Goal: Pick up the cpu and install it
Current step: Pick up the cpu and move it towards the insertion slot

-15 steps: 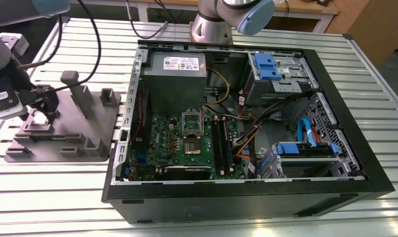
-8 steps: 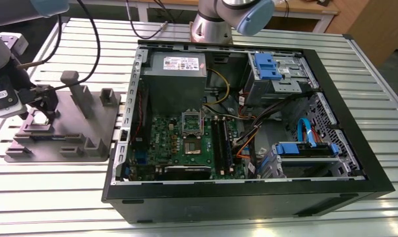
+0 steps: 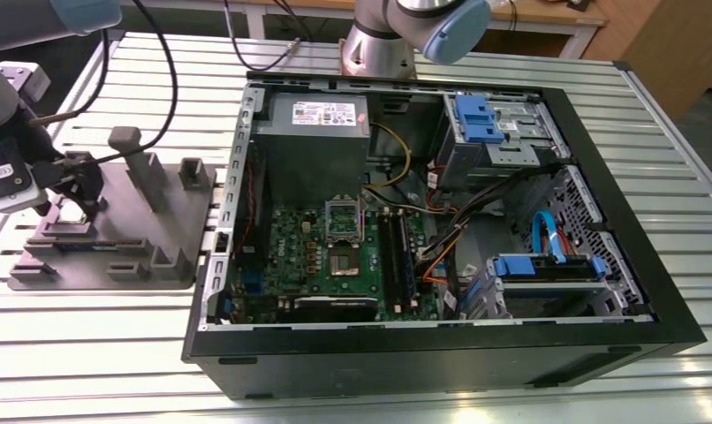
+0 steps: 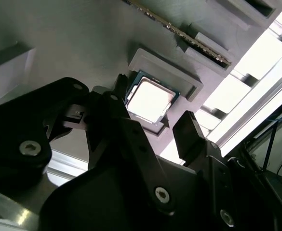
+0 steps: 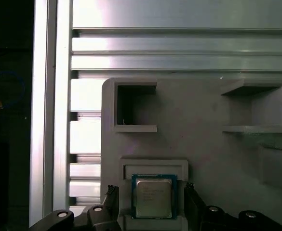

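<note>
"At the exterior view's left, on the tabletop (image 3: 85,353): where does the cpu (image 5: 153,198) sit?"

"Flat in a shallow square recess of the grey fixture (image 3: 168,225), metal top up. The fixture lies beside the open computer case (image 3: 450,362)."

"State of the end effector (image 5: 151,192)?"

"Released. In both wrist views its black fingers (image 5: 193,204) flank the cpu, one on each side, spread apart. They do not touch it."
</note>
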Robot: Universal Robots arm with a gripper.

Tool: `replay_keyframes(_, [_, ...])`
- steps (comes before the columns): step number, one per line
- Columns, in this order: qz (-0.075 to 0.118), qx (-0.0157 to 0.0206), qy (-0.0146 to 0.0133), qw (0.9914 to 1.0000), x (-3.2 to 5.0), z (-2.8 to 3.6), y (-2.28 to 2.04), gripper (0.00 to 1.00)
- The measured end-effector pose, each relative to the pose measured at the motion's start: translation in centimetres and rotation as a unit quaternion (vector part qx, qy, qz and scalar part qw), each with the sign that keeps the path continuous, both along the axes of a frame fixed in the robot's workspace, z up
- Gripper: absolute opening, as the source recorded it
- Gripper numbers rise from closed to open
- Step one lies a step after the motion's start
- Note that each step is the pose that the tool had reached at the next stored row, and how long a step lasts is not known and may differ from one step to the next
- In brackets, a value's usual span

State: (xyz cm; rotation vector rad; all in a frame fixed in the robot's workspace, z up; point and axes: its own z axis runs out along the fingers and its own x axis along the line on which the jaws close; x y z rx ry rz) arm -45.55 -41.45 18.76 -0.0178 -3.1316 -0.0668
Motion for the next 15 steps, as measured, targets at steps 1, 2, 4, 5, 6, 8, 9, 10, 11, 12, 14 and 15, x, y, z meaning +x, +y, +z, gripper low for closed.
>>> replay_keyframes(1, [0.000, -0.0001, -0.0002, 1.00000, 0.00, -0.10, 0.00, 0.65])
replay_keyframes(2, [0.000, -0.0002, -0.0004, 1.00000, 0.00, -0.19, 0.00, 0.65])
replay_keyframes(4, [0.000, -0.0005, -0.0007, 1.00000, 0.00, -0.27, 0.00, 0.65])
replay_keyframes(5, [0.000, -0.0006, -0.0009, 1.00000, 0.00, -0.27, 0.00, 0.65])
replay_keyframes(6, [0.000, -0.0007, -0.0011, 1.00000, 0.00, -0.27, 0.00, 0.65])
replay_keyframes(8, [0.000, -0.0006, -0.0012, 1.00000, 0.00, -0.29, 0.01, 0.65])
replay_keyframes(9, [0.000, -0.0006, -0.0012, 1.00000, 0.00, -0.29, 0.01, 0.65])
replay_keyframes(10, [0.000, -0.0006, -0.0012, 1.00000, 0.00, -0.29, 0.01, 0.65])
replay_keyframes(11, [0.000, -0.0006, -0.0012, 1.00000, 0.00, -0.29, 0.01, 0.65])
replay_keyframes(12, [0.000, -0.0006, -0.0012, 1.00000, 0.00, -0.29, 0.01, 0.65])
replay_keyframes(14, [0.000, -0.0006, -0.0012, 1.00000, 0.00, -0.29, 0.01, 0.63])
replay_keyframes(15, [0.000, -0.0006, -0.0012, 1.00000, 0.00, -0.29, 0.01, 0.63])
